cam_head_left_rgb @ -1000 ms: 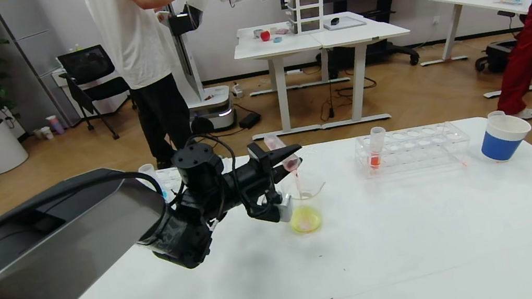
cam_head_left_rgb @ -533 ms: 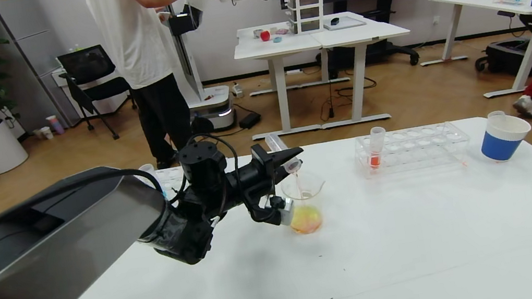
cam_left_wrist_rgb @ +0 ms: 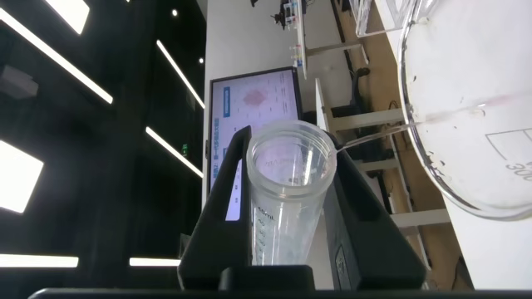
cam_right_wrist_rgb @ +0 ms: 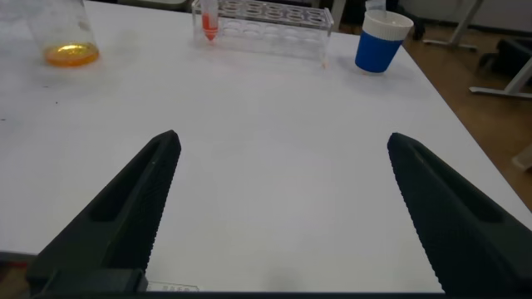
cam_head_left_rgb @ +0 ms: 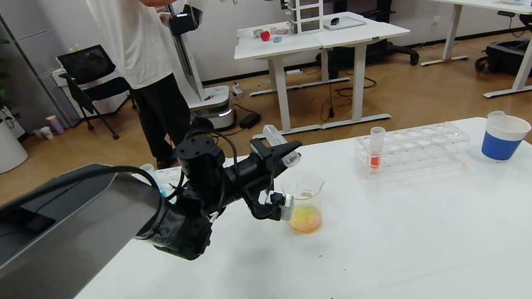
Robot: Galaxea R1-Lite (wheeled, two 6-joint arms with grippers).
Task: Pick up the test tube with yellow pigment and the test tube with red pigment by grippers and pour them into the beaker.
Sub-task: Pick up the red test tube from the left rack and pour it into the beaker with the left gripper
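The left end effector (cam_head_left_rgb: 284, 156) is pinched on the test tube with red pigment (cam_head_left_rgb: 279, 144), which is held tipped mouth-down just above the rim of the beaker (cam_head_left_rgb: 304, 202); in the left wrist view the tube (cam_left_wrist_rgb: 287, 191) looks drained. Orange liquid lies in the beaker on the white desk (cam_head_left_rgb: 364, 240), so both pours are judged done. The next move would call for righting the tube and carrying it away without knocking the glass. The right end effector (cam_right_wrist_rgb: 278, 216) is spread wide, low over the desk, well apart. The yellow tube cannot be made out.
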